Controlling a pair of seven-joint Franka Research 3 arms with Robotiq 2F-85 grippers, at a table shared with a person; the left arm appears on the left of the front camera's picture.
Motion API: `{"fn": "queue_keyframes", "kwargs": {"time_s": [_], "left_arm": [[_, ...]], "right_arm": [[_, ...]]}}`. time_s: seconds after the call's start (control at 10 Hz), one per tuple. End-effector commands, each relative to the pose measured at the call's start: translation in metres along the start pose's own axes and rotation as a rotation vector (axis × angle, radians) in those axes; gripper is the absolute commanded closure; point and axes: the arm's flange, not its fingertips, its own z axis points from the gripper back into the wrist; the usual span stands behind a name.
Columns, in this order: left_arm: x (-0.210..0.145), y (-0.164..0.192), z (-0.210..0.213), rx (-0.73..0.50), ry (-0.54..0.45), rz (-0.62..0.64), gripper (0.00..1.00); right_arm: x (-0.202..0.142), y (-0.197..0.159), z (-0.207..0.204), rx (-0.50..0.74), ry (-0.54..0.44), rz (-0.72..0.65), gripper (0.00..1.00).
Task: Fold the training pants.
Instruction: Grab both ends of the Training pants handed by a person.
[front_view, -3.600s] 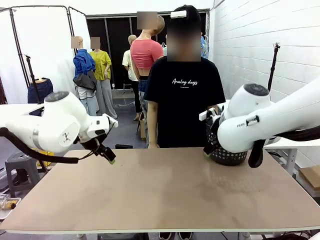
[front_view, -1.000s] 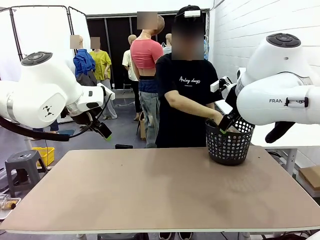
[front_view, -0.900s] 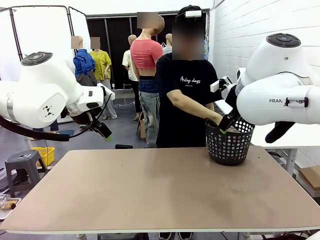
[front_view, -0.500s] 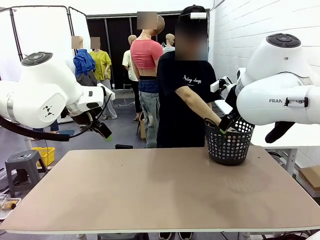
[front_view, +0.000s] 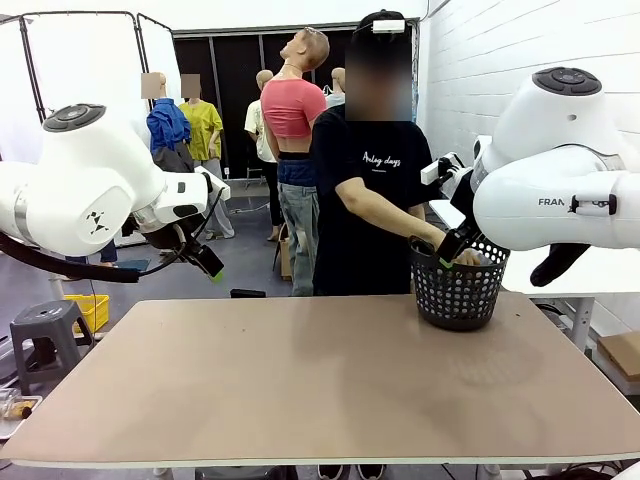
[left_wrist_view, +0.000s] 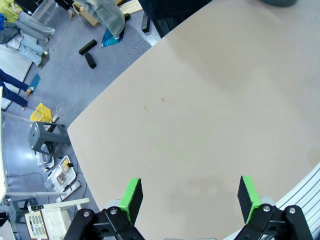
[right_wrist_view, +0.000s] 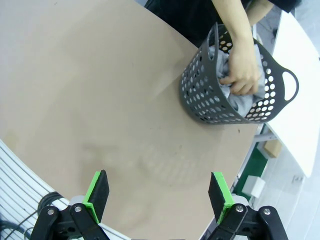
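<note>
The training pants (right_wrist_view: 239, 102) are lying bunched in the black mesh basket (right_wrist_view: 200, 95) on the worktop (right_wrist_view: 100, 100), a person's hand (right_wrist_view: 244, 70) gripping them; the left end effector (left_wrist_view: 190, 194) and right end effector (right_wrist_view: 159, 194) are hovering released.

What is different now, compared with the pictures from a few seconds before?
Both arms rose from low over the table to a higher pose. The person turned and reached a hand into the black basket, where it now grasps the grey training pants. During the last second the arms stayed put. The left gripper and right gripper remain open and empty, and the basket kept its place.
</note>
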Motion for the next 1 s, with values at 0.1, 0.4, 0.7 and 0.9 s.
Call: {"fn": "queue_keyframes", "kwargs": {"time_s": [0.1, 0.4, 0.7, 0.9], "left_arm": [[-0.0005, 0.0002, -0.0016, 0.004, -0.007, -0.001, 0.00], [-0.0005, 0.0002, -0.0016, 0.004, -0.007, -0.001, 0.00], [-0.0005, 0.0002, -0.0016, 0.004, -0.007, -0.001, 0.00], [-0.0005, 0.0002, -0.0016, 0.004, -0.007, -0.001, 0.00]], "right_arm": [[-0.0003, -0.0007, -0.0029, -0.002, 0.001, 0.006, 0.00], [-0.0003, -0.0007, -0.0029, -0.002, 0.001, 0.006, 0.00], [-0.0003, -0.0007, -0.0029, -0.002, 0.001, 0.006, 0.00], [-0.0003, -0.0007, -0.0029, -0.002, 0.001, 0.006, 0.00]]}}
